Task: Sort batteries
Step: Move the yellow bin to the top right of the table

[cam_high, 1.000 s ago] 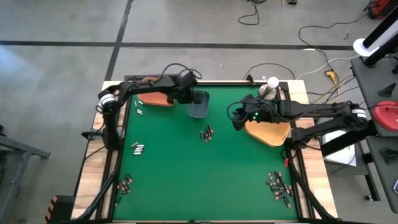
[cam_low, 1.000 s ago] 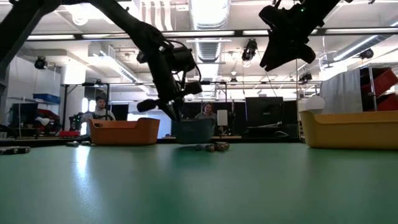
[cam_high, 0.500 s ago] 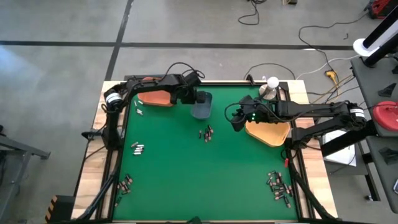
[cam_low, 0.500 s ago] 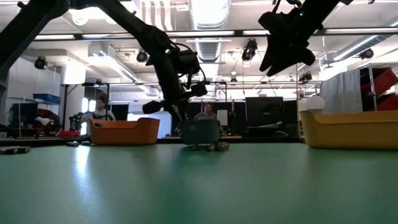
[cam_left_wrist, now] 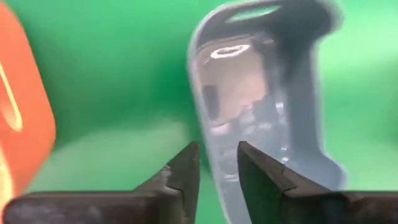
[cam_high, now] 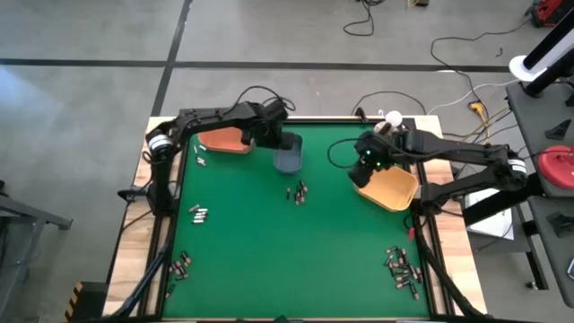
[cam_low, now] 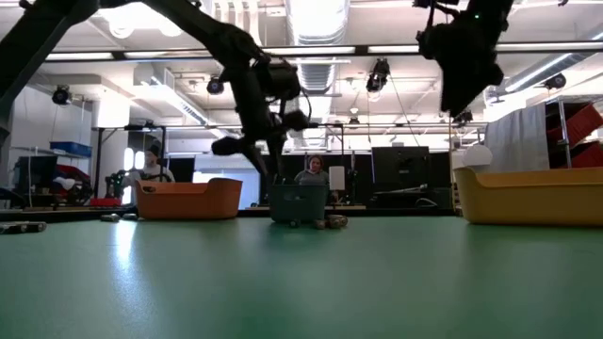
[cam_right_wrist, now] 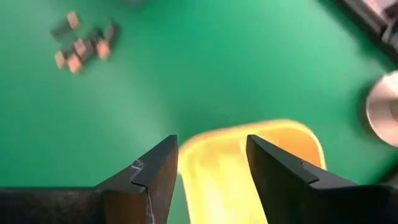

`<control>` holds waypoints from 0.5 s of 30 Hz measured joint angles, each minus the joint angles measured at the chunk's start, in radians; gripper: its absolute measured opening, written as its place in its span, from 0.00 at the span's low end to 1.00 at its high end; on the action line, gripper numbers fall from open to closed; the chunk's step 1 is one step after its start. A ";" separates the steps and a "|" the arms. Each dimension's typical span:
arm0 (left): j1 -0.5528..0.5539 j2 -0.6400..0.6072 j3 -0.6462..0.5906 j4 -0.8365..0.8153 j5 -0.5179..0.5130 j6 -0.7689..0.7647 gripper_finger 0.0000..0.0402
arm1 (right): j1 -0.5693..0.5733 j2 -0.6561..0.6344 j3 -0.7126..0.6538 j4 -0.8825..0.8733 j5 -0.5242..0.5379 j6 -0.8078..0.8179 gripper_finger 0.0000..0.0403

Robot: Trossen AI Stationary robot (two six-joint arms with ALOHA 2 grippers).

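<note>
Small dark batteries lie in loose clusters on the green mat: one group (cam_high: 298, 192) at the middle, others at the left (cam_high: 199, 213), near left (cam_high: 179, 266) and near right (cam_high: 402, 269). The blue-grey bin (cam_high: 289, 161) stands at the far middle, with my left gripper's fingers parted around its rim. The orange bin (cam_high: 224, 139) sits at the far left. My right gripper (cam_right_wrist: 211, 162) hangs open, high above the left end of the yellow-orange bin (cam_high: 387, 187), and touches nothing. My left gripper has the blue-grey bin's side wall (cam_left_wrist: 211, 149) between its fingers, one finger over the inside and one outside. It comes from the table's left, slanting down. In the low view the bin (cam_low: 300, 202) stands upright with its bottom at table level.
A round silvery thing (cam_right_wrist: 384, 109) stands by the far right corner, beyond the yellow-orange bin. Open green mat lies across the middle and the near half. People and benches show in the room behind the table.
My right gripper has gone toward the table's right and far edges, from beside the yellow-orange bin to above its left end, staying open. My left gripper has shifted the blue-grey bin slightly rightward and back; the bin sits a little lower now.
</note>
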 joint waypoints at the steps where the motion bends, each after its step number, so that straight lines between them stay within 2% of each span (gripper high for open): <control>1: -0.001 -0.006 0.019 -0.011 -0.001 0.027 0.26 | -0.008 0.007 0.005 -0.039 -0.021 -0.010 0.45; 4: -0.010 -0.026 0.077 -0.034 -0.021 0.086 0.30 | -0.018 0.028 -0.015 -0.115 -0.089 -0.029 0.44; 9: -0.050 -0.079 0.151 -0.033 -0.056 0.224 0.33 | -0.011 0.030 -0.149 -0.094 -0.190 0.033 0.45; 11: -0.067 -0.107 0.179 -0.032 -0.075 0.286 0.34 | -0.011 0.030 -0.190 -0.093 -0.196 0.073 0.46; 15: -0.095 -0.170 0.235 -0.028 -0.192 0.418 0.33 | -0.011 0.040 -0.229 -0.052 -0.196 0.097 0.44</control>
